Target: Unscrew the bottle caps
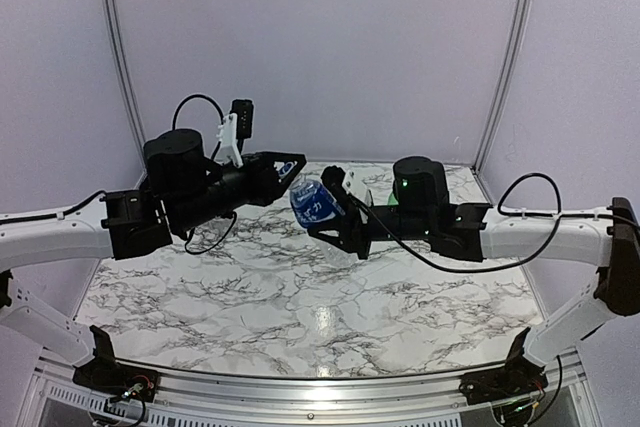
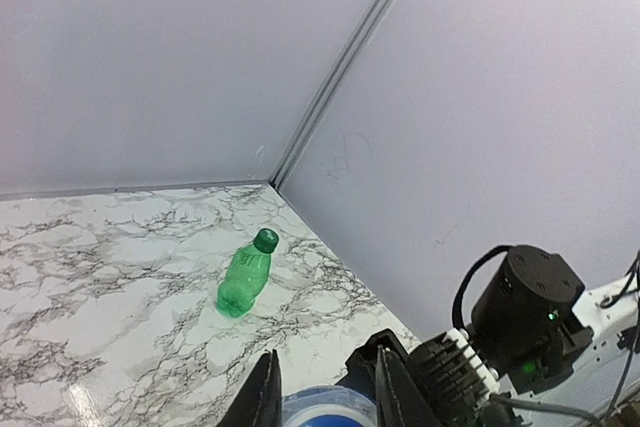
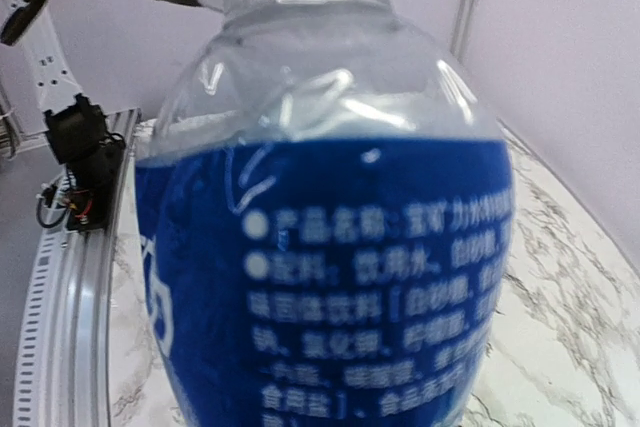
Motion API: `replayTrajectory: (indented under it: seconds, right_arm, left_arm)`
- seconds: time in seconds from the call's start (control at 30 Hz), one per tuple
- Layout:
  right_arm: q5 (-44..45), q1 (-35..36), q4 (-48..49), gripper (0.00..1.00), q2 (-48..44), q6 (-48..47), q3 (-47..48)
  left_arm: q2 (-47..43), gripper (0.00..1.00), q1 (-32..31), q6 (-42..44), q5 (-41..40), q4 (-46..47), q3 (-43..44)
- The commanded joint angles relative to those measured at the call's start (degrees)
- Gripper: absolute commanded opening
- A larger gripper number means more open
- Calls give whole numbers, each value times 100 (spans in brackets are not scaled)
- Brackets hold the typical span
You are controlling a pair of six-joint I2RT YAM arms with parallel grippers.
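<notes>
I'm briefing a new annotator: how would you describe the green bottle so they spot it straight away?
Start at the marble table and go to its far corner, where the two walls meet. There the green bottle stands upright by itself, green cap on. It is green all over, unlike the blue-labelled bottle held in the air.

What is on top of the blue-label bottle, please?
A blue cap, pinched by the shut left gripper. Its fingers cover the cap's sides, so how far it is unscrewed cannot be seen.
</notes>
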Motion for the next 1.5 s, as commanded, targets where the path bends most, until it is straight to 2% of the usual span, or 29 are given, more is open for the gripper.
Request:
replayTrajectory:
  seconds: [0.0,0.13,0.47,0.67,0.87,1.07,1.47]
  right_arm:
    - [2203,54,371,27,-198,50,-132]
    - [2790,242,544,27,-248,-92,-249]
    - [2668,243,591,28,-477,-186,-421]
    - [2440,196,525,31,-803,-63,-629]
    - [1911,-173,588,32,-1169,169,-817]
    - [1635,-360,595,32,-1204,298,-833]
    - [1384,-377,553,32,-986,389,-859]
  left_arm:
    - [-102,3,-46,-715,-862,79,29]
    - [21,4,-46,-820,-894,62,132]
    - [7,5,-28,-572,-1028,35,105]
    - [-339,7,104,-9,-1123,17,-736]
    - [-365,9,113,501,-1012,17,-1728]
    - [278,13,113,770,-924,50,-2072]
    - [2052,19,113,1016,-167,652,-1746]
